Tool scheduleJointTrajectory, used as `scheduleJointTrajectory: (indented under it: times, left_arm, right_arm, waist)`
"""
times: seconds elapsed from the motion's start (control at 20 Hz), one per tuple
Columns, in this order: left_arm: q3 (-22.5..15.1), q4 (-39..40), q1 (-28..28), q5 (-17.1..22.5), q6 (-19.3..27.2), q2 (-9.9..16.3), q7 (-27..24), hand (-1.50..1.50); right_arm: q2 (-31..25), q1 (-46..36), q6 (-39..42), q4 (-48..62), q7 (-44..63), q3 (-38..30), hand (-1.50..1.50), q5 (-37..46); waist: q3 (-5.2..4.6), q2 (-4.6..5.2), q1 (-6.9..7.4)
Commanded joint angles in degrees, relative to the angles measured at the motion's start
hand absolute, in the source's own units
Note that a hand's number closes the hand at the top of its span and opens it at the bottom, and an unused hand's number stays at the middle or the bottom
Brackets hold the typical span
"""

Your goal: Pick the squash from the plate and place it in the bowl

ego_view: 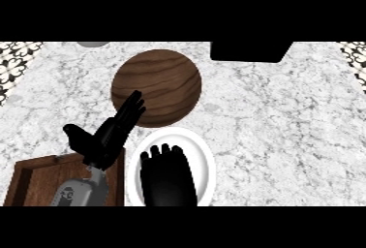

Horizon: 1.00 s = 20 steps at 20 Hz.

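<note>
While the right hand (168, 177) lies over the white plate (204, 150), fingers bent down, squash hidden beneath or unseen; can't tell. Left hand (107, 135) rests released. Best: curl round squash, lift clear, carry to wooden bowl (157, 85) just beyond.

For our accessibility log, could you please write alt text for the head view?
The right hand lies over a white plate at the near edge of the marble counter; no squash is visible. The left hand rests open beside a brown wooden bowl, above a wooden tray.
</note>
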Motion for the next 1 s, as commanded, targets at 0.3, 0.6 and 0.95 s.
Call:
scheduleJointTrajectory:
  times: [0.3,0.6,0.95]
  left_arm:
    - [0.3,-1.3,1.2,0.2,-0.3,0.6,1.1,0.00]
    - [2.9,-0.8,0.5,2.6,-2.5,2.3,0.6,0.00]
    - [1.3,-2.5,3.2,1.6,-1.8,0.9,0.0,0.00]
  right_arm:
    - [0.4,-20.5,1.2,-4.7,16.8,-4.0,1.50,-7.0]
    - [0.4,-28.7,-0.6,-0.4,16.1,-9.8,1.50,-10.2]
    - [0.4,-30.0,-8.0,13.5,7.2,-16.6,1.50,-9.3]
  waist:
    - [-0.03,-0.21,-0.71]
    - [-0.03,-0.06,-1.19]
    - [0.01,0.25,-1.30]
